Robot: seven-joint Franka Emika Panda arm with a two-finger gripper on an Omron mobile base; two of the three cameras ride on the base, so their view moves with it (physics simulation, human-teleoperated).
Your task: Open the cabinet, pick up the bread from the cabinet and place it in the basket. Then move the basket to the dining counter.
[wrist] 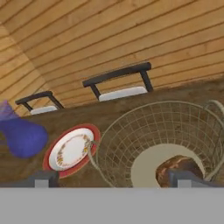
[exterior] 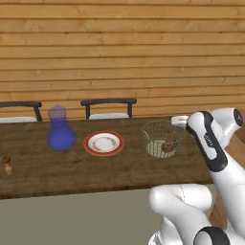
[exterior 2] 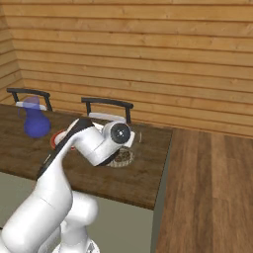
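The wire-mesh basket [exterior: 160,131] stands on the dark wood-plank dining counter [exterior: 72,172], near its right end. The small dark-brown bread [exterior: 168,147] lies inside on the basket's pale base. My gripper [exterior: 181,122] hovers at the basket's right rim. In the hand view, the gripper [wrist: 114,179] is open, its two dark fingertips [wrist: 43,178] far apart at the bottom. The basket [wrist: 166,127] spreads just beyond them, with the bread [wrist: 181,164] right behind the right tip. In the right base view my arm hides most of the basket [exterior 2: 123,158].
A red-rimmed plate [exterior: 104,143] lies left of the basket, and a blue vase [exterior: 61,134] stands further left. A small wooden shaker [exterior: 6,165] is near the counter's left front. Two dark chairs [exterior: 109,107] stand behind. The counter ends right of the basket, above plank floor [exterior 2: 212,197].
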